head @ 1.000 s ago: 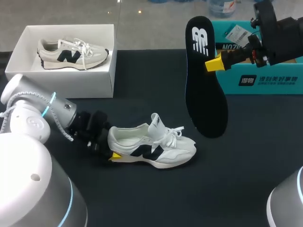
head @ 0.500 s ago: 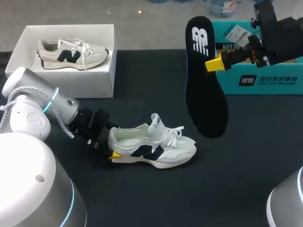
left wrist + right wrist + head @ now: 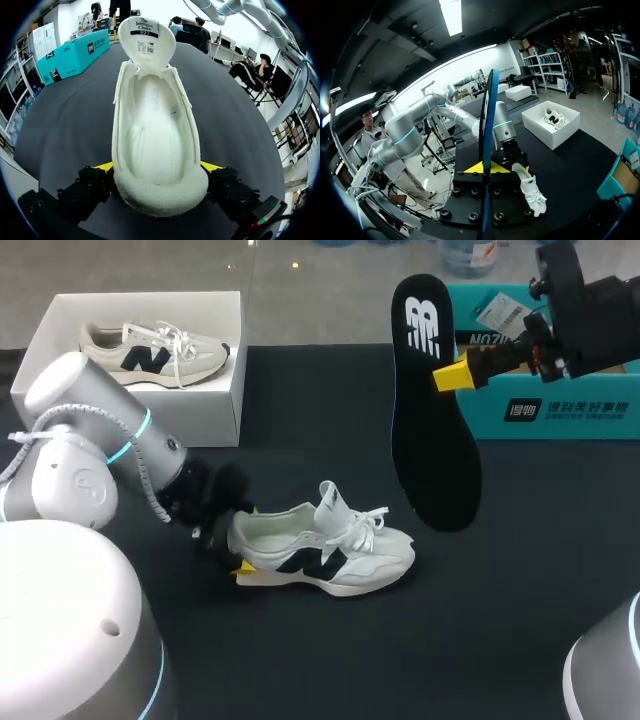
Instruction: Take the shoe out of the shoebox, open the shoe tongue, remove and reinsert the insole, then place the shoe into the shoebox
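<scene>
A white sneaker [image 3: 320, 550] with a dark logo lies on the black table, toe pointing right and tongue [image 3: 147, 40] pulled up. My left gripper [image 3: 238, 540] is open at its heel. In the left wrist view the padded heel [image 3: 157, 192] sits between the yellow fingertips [image 3: 105, 166], and the shoe's inside is bare. My right gripper [image 3: 450, 375] is shut on the black insole [image 3: 432, 410], which hangs upright in the air over the table's right half. In the right wrist view the insole [image 3: 487, 130] stands edge-on between the closed fingers, and the sneaker [image 3: 530, 187] lies beyond.
A white shoebox [image 3: 225, 405] at the back left holds a second sneaker [image 3: 150, 353]. A teal box [image 3: 560, 405] stands at the back right behind my right arm. Bare black tabletop [image 3: 330, 660] lies in front of the shoe.
My left arm's upper links have swung up and to the right while its gripper stayed at the shoe's heel. The right arm and insole have not moved.
</scene>
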Available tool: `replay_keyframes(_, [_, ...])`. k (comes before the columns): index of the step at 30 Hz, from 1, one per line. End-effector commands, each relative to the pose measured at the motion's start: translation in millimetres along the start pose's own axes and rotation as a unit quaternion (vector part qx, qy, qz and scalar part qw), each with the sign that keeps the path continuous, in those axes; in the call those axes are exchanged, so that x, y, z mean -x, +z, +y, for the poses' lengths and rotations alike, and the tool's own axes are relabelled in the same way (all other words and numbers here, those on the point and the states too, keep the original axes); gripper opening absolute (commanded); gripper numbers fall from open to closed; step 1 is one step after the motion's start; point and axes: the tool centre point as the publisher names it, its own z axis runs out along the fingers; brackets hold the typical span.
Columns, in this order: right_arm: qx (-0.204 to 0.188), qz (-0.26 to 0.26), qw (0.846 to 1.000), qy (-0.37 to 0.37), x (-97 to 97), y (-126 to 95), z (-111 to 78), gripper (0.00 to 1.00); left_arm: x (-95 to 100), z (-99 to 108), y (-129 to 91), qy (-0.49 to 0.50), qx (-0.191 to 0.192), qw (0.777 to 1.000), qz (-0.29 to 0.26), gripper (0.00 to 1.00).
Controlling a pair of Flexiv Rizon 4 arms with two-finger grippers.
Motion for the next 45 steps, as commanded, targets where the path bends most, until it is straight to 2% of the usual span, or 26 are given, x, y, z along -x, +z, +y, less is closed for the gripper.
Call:
replay_keyframes(1, [-0.001, 0.001, 1.0, 0.0, 2.0, 2.2, 1.4, 0.0, -1.8, -6.2, 1.5, -0.003, 0.065, 0.998, -0.011, 1.0])
replay_keyframes(11, [-0.001, 0.001, 1.0, 0.0, 2.0, 2.2, 1.4, 0.0, 2.0, -17.4, -13.3, -0.004, 0.149, 0.987, -0.053, 1.0])
replay_keyframes(25, [-0.001, 0.001, 1.0, 0.0, 2.0, 2.2, 1.4, 0.0, 2.0, -17.4, -13.3, -0.004, 0.149, 0.987, -0.053, 1.0])
replay_keyframes(32, [-0.001, 0.001, 1.0, 0.0, 2.0, 2.2, 1.4, 0.0, 6.8, -18.6, -42.1, -0.01, 0.182, 0.982, -0.049, 1.0])
replay_keyframes(37, [-0.001, 0.001, 1.0, 0.0, 2.0, 2.2, 1.4, 0.0, 9.6, -18.4, -52.4, -0.02, 0.178, 0.984, -0.005, 1.0])
replay_keyframes(39, [-0.001, 0.001, 1.0, 0.0, 2.0, 2.2, 1.4, 0.0, 11.7, -16.4, -55.1, -0.032, 0.165, 0.986, 0.023, 1.0])
replay_keyframes(40, [-0.001, 0.001, 1.0, 0.0, 2.0, 2.2, 1.4, 0.0, 12.4, -15.5, -55.7, -0.029, 0.176, 0.984, 0.017, 1.0])
replay_keyframes(45, [-0.001, 0.001, 1.0, 0.0, 2.0, 2.2, 1.4, 0.0, 10.7, -16.6, -63.7, -0.017, 0.185, 0.983, 0.005, 1.0])
